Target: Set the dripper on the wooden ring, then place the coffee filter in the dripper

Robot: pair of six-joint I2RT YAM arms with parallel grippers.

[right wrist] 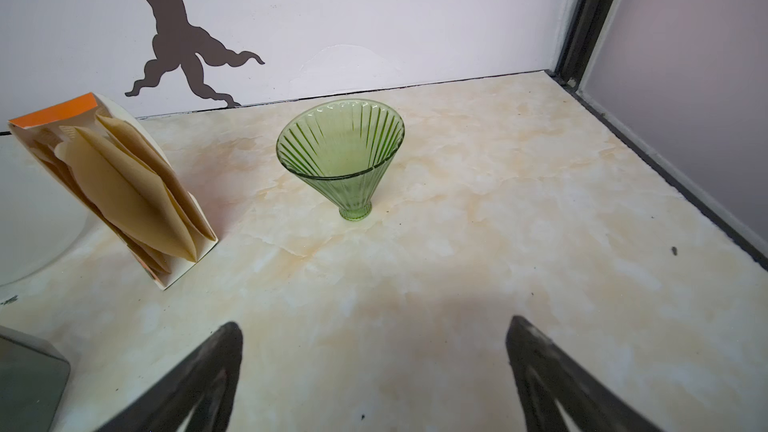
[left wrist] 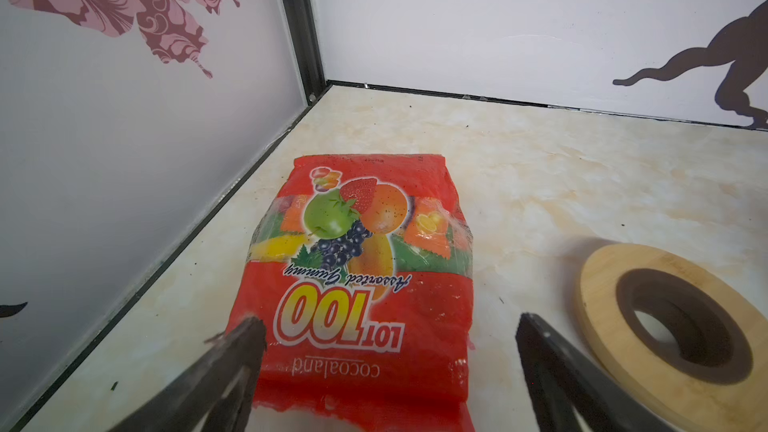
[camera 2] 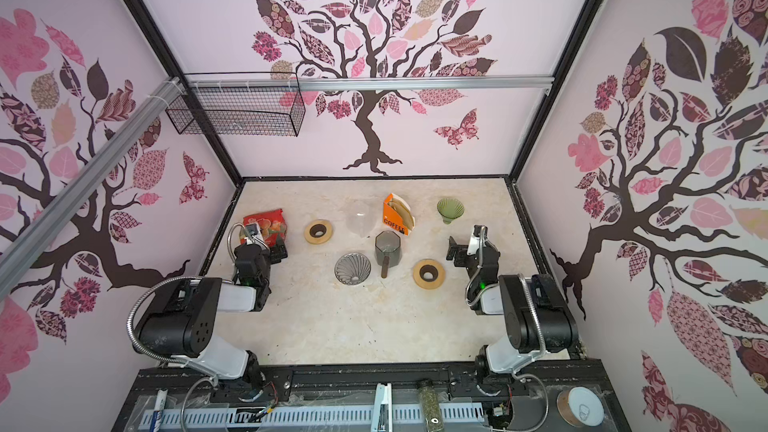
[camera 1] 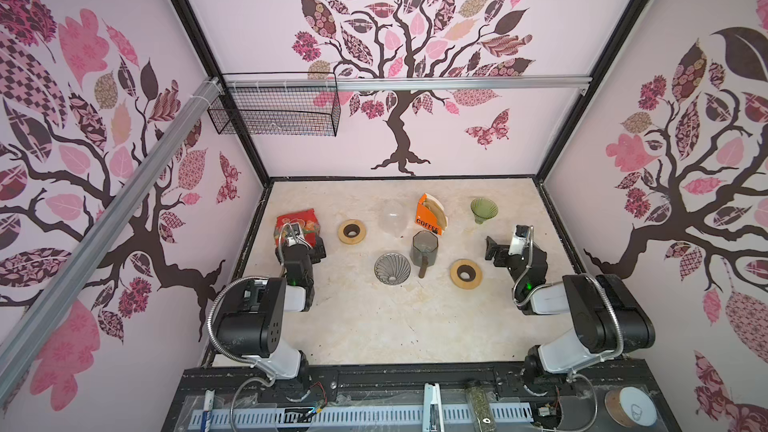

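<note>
Filters [right wrist: 124, 184]: tan paper cones, standing packed in the orange COFFEE box [camera 1: 432, 214]. I am seeing the box upright at upper centre of the bench [camera 1: 374, 326] in both top views. No filter is lying in any dripper.

Green glass dripper [camera 1: 484, 209]: standing on its narrow foot, mouth up, right of the box and well apart from it, toward the upper right corner of the bench.

Clear dripper [camera 1: 392, 221]: sitting just left of the box.

Grey ribbed dripper [camera 1: 392, 268]: resting mouth up, below the clear one.

Grey cup [camera 1: 424, 248]: standing just below the box, its brown handle pointing toward the bottom of the frame.

Wooden rings: one [camera 1: 351, 231] is lying left of the clear dripper, the other [camera 1: 466, 273] right of the cup.

Gummy bag [left wrist: 365, 284]: lying flat by the left edge of the bench.

Left hand [left wrist: 390, 326]: I am holding it at the bag's near end, fingers spread wide, gripping nothing.

Right hand [right wrist: 374, 334]: hanging over bare bench below the green glass dripper, fingers spread wide, empty.
</note>
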